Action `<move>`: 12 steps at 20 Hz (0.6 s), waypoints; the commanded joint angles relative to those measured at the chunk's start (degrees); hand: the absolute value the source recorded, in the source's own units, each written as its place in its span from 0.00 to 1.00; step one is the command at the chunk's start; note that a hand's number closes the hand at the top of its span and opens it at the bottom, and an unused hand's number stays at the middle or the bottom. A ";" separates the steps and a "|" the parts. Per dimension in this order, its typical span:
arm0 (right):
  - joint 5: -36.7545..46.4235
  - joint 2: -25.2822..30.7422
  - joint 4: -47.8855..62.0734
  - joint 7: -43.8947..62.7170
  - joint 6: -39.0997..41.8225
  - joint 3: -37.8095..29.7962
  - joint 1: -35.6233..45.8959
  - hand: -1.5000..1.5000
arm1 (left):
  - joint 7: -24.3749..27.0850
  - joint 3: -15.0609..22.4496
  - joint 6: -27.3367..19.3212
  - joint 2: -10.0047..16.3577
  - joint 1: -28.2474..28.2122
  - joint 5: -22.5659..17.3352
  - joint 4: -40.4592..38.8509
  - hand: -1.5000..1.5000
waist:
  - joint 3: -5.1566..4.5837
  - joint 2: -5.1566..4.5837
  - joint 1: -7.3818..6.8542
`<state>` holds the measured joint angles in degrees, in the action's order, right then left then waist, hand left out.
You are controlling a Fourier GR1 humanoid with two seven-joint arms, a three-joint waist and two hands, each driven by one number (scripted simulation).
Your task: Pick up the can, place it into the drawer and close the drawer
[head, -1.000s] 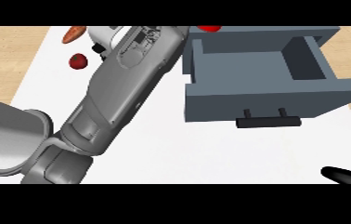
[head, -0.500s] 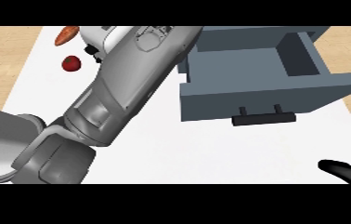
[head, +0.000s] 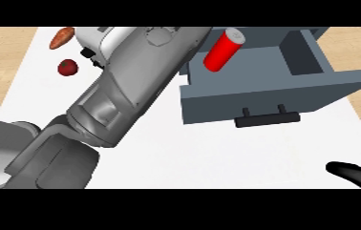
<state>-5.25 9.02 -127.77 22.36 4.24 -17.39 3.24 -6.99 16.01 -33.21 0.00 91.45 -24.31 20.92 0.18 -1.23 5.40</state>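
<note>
The red can point(head: 223, 50) with a grey lid leans tilted inside the open grey-blue drawer point(head: 268, 98), against its left wall, with nothing gripping it. My left forearm point(head: 130, 88) stretches from the lower left up to the drawer's left side. Its wrist ends at the view's top edge and the hand itself is hidden there. The drawer's black handle point(head: 268, 119) faces me. Only a black tip of my right hand point(head: 345, 171) shows at the lower right edge, well below the drawer.
An orange carrot-like thing point(head: 62, 37) and a small red fruit point(head: 68, 67) lie on the white counter point(head: 211, 152) at the far left, left of my forearm. The wooden surround point(head: 14, 62) shows beyond the counter's left edge.
The can, hidden half a second ago, now shows tilted inside the drawer. The left arm has swung further right, towards the drawer. The right hand has barely moved.
</note>
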 commanded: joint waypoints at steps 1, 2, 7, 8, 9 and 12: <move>-1.41 1.63 -0.02 1.57 -0.01 -1.34 1.94 0.00 | 1.76 1.65 -2.04 0.00 -0.17 -2.18 -0.92 0.00 | 0.00 0.03 0.23; 1.05 1.74 -0.21 2.21 -0.58 0.92 3.77 0.00 | 2.72 2.17 -4.20 0.00 -0.64 -2.38 -1.71 0.00 | 0.00 -0.40 1.05; 3.82 3.73 -1.02 -1.45 2.02 1.18 1.72 0.00 | 3.16 2.47 -3.89 0.00 0.39 -4.39 -2.04 0.00 | 0.01 -0.08 0.41; 5.75 2.87 0.06 -3.36 1.92 3.48 2.60 0.00 | 2.61 1.89 -5.46 0.00 2.12 -5.11 -2.78 0.00 | 0.06 -0.59 1.27; 6.98 4.41 0.94 -4.22 2.99 3.67 3.15 0.00 | 2.45 2.01 -4.74 0.00 1.21 -6.25 -1.90 0.00 | 0.04 -0.48 0.91; 10.86 6.22 2.45 -7.59 3.72 4.40 4.10 0.00 | 3.69 1.15 -4.63 0.00 2.39 -6.81 -3.42 0.00 | 0.05 -0.70 0.65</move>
<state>2.06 13.03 -126.95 18.08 6.67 -13.85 6.08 -3.95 17.48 -37.19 0.01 92.99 -29.62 18.28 0.21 -1.73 6.00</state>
